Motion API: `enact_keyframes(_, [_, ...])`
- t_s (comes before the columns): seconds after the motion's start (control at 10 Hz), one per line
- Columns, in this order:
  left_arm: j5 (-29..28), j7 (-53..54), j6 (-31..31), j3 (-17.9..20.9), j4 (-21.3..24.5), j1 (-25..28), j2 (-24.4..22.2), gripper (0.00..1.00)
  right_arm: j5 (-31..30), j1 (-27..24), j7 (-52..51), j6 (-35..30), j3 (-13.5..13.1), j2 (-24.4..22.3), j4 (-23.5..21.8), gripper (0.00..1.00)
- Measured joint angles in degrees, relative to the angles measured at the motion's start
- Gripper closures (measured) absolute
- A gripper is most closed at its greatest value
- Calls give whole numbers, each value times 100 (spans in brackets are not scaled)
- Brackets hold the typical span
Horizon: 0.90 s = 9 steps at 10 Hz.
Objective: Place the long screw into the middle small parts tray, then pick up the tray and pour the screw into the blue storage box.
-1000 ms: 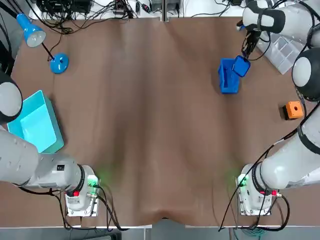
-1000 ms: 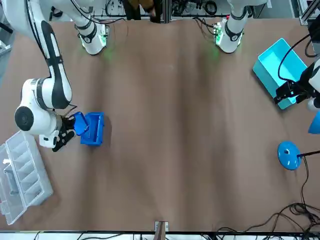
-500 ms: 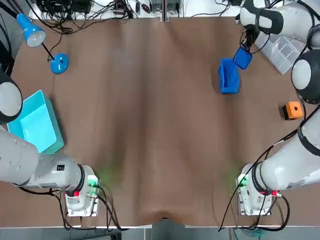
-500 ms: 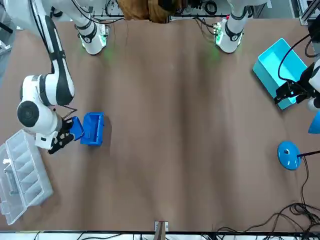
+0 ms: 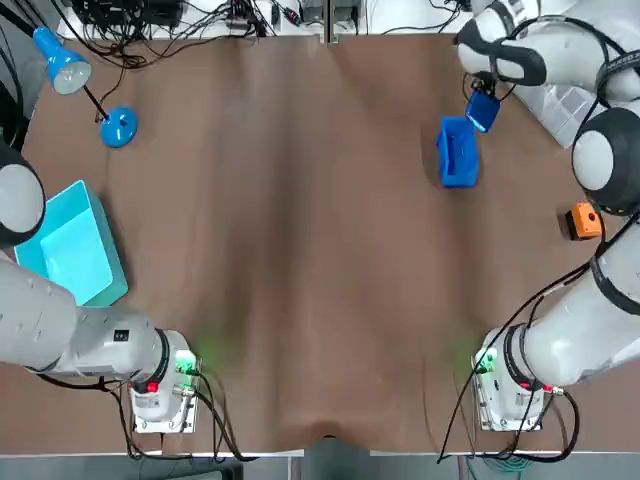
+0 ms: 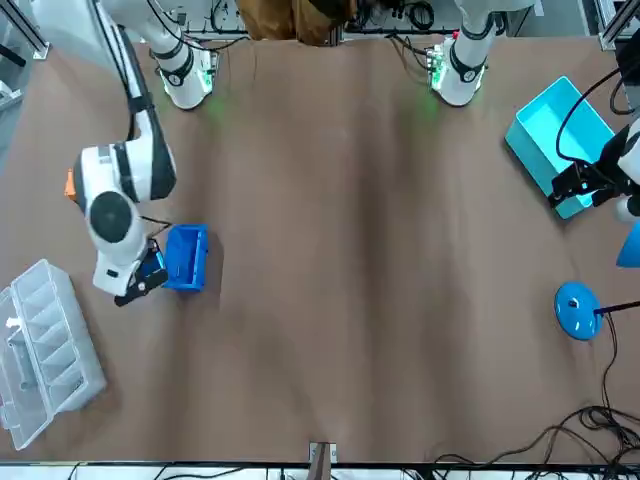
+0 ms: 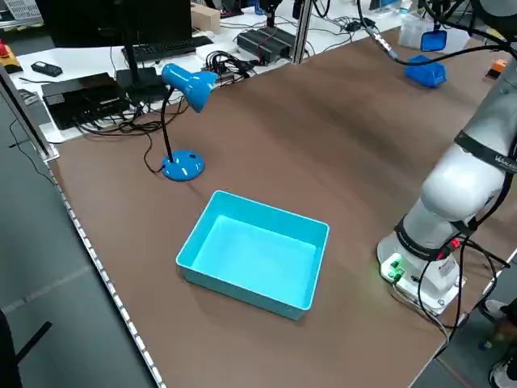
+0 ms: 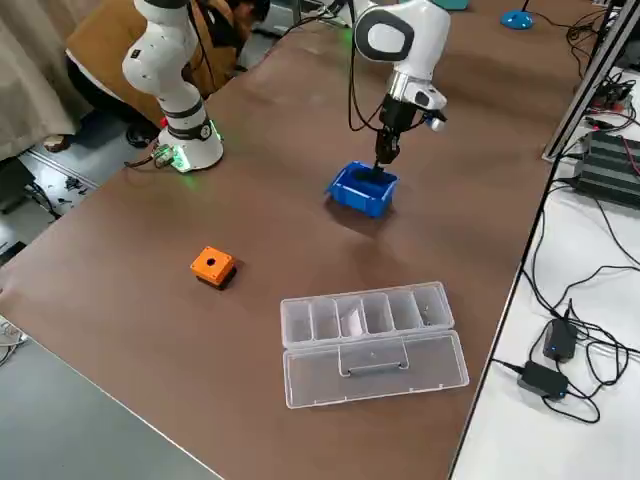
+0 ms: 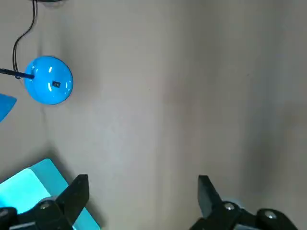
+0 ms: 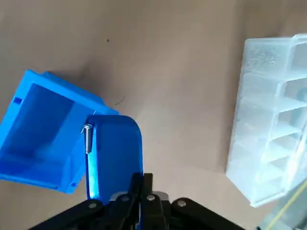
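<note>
- The right claw (image 10: 142, 181) is at the far right part of the table (image 5: 300, 250). Its fingers are pinched tight on one end of the small blue tray (image 10: 112, 153).
- The tray hangs in the air, off the table. In the top view it sits over the far right corner of the blue storage box (image 5: 457, 152).
- The long screw (image 10: 87, 138) lies on the tray along its edge, right where that edge overlaps the wall of the box.
- The box stands on the table with its opening up.
- A clear compartment case (image 8: 370, 340) lies open near the table's right edge, apart from the box, and an orange block (image 5: 587, 219) sits nearer the robot.
- The left claw (image 9: 141, 196) hovers over the left side of the table with its fingers spread wide and nothing between them, beside a teal bin (image 5: 70, 245) and a blue lamp (image 5: 118, 126).
</note>
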<state>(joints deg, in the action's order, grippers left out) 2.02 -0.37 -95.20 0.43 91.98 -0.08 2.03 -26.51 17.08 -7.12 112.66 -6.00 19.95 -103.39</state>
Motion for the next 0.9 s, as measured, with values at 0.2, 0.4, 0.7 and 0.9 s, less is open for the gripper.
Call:
enact_keyframes(0.2, [0,0,0,-3,0,-1,0,0,-437,235,393,-108,2,9,-54,97])
enact_keyframes(0.4, [0,0,0,-4,0,-1,0,0,-844,452,772,-318,4,17,-184,97])
enact_keyframes(0.7, [0,0,0,-4,0,-1,0,0,-1184,716,1150,-683,5,19,-315,97])
enact_keyframes(0.9, [0,0,0,-4,0,-1,0,0,-1297,762,1251,-772,3,19,-324,97])
